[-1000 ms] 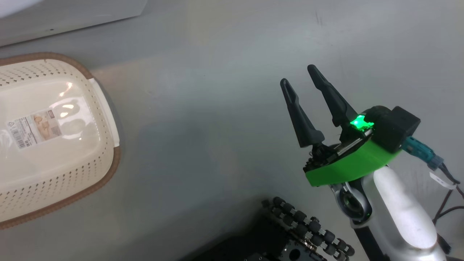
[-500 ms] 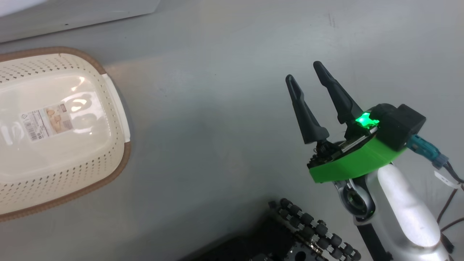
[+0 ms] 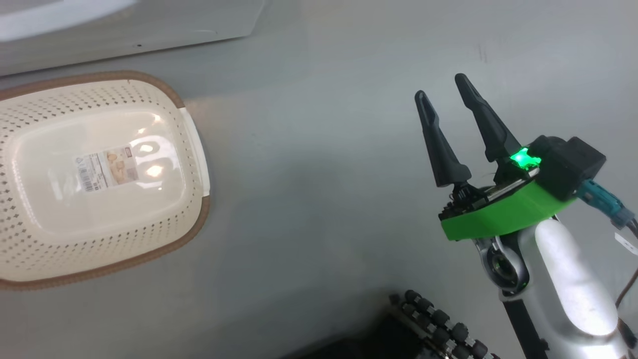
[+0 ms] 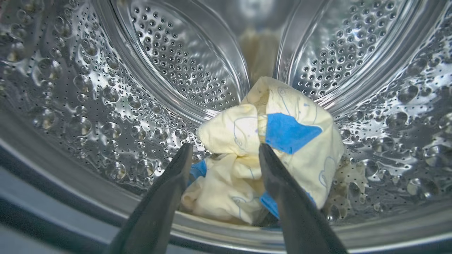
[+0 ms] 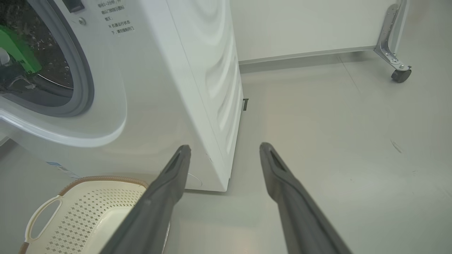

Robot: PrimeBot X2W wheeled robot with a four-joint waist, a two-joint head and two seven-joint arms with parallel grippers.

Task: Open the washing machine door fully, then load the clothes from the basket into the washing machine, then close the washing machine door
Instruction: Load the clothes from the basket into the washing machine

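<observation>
Well inside the washing machine (image 5: 169, 88), the left gripper (image 4: 225, 145) stood released, its two dark fingers spread wide and clasping nothing. Just beyond their tips the clothes (image 4: 293, 134) lay bundled low in the perforated steel drum (image 4: 169, 63), cream-yellow with blue patches. The basket (image 3: 30, 99) sat on the grey floor (image 3: 309, 174) beside the machine, its labelled base bare. The right gripper (image 3: 440, 86) hung over the floor, well apart from the basket, fingers likewise spread.

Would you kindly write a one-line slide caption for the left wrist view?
Open left tool above the clothes resting in the washing machine drum.
</observation>
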